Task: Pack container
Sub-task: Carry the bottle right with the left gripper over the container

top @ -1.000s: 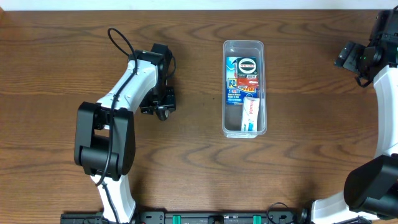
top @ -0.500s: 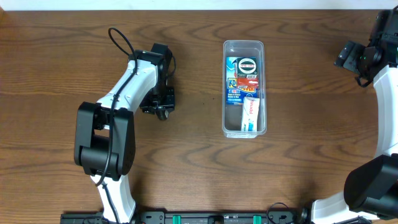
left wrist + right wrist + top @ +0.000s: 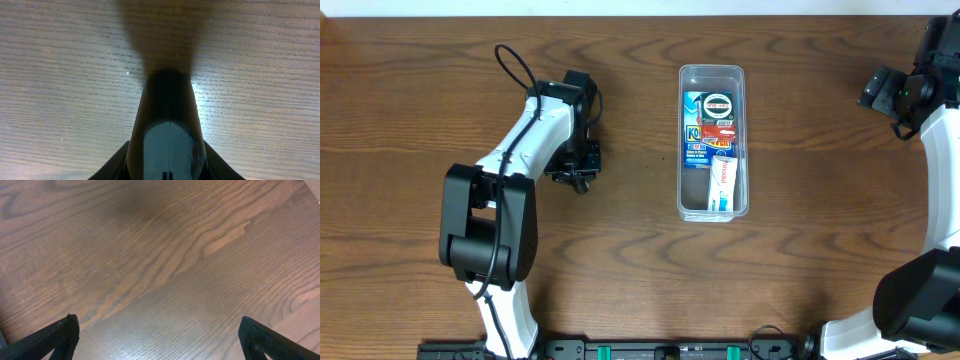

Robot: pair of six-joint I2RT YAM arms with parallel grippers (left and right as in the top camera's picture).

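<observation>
1. The wooden table (image 3: 800,280) takes up the whole scene. We see a dark item still outside the bin, in the left gripper, so we judge the packing not yet done.
2. The left arm (image 3: 525,140) reaches up from the near edge, folds at its elbow and ends well to the left of the bin. The right arm (image 3: 940,150) runs up the far right edge, and its wrist is tucked into the far right corner.
3. The container (image 3: 712,78) lies at the middle of the table with its long side running away from us. It is well apart from both arms, and neither touches it.
4. Inside it are printed blue and red packs (image 3: 700,135) with a round lid (image 3: 719,105) on top. A toothpaste tube (image 3: 721,182) lies at the near end, and the far end is filled by the packs.
5. The left gripper (image 3: 582,172) points down at the table. In its wrist view the fingers (image 3: 168,115) are part shut with a dark rounded item between them.
6. The right gripper (image 3: 888,92) is spread wide. Its fingers (image 3: 65,330) sit at opposite corners of its wrist view, over bare wood only.
7. As for the next move, we think the left arm should set its item in the bin. If another item turns up, one arm must fetch it and set it in the bin. Otherwise both arms can park.
</observation>
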